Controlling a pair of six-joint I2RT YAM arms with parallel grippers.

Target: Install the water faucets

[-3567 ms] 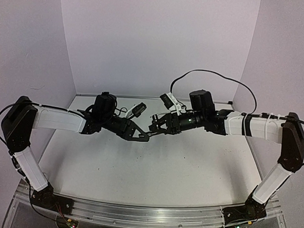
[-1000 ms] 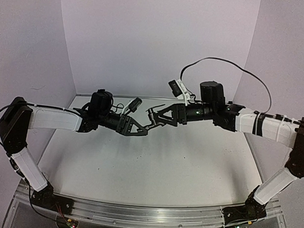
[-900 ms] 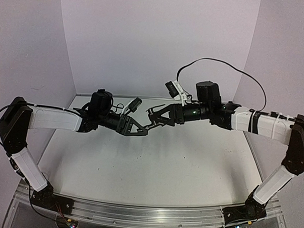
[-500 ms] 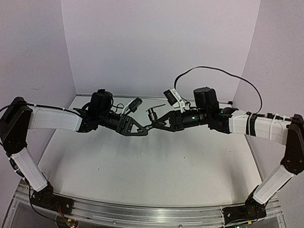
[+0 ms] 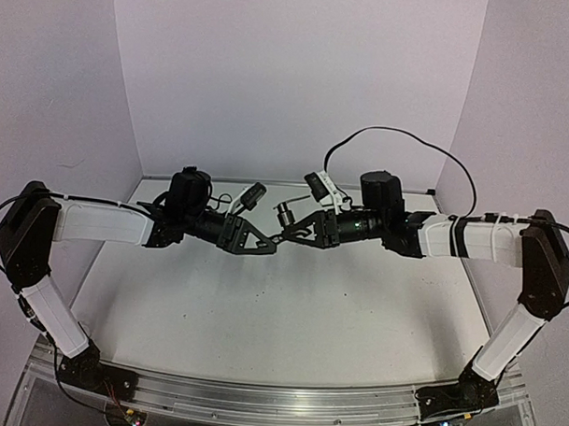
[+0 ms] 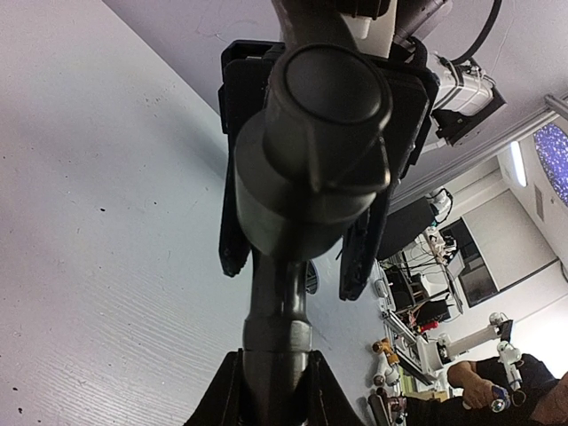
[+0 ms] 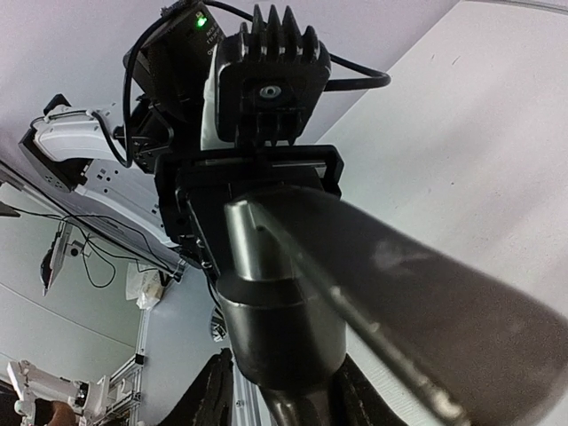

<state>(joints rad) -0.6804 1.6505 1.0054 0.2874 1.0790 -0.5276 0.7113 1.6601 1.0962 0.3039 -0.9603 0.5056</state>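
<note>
1. Two arms meet in the air over the back half of the table (image 5: 262, 334), about midway between its left and right edges. There the left gripper (image 5: 270, 249) and the right gripper (image 5: 286, 235) are tip to tip, and the small dark faucet (image 5: 284, 214) sticks up between them.
2. Seen from the left wrist, the left fingers (image 6: 226, 401) are pressed onto the thin stem of the faucet and pinch it. Its thick round head points toward the camera, and the right fingers (image 6: 232, 195) stand on both sides of it.
3. Seen from the right wrist, the thick body of the faucet sits between the right fingers (image 7: 216, 390) with almost no gap. I cannot tell whether they press on it.
</note>
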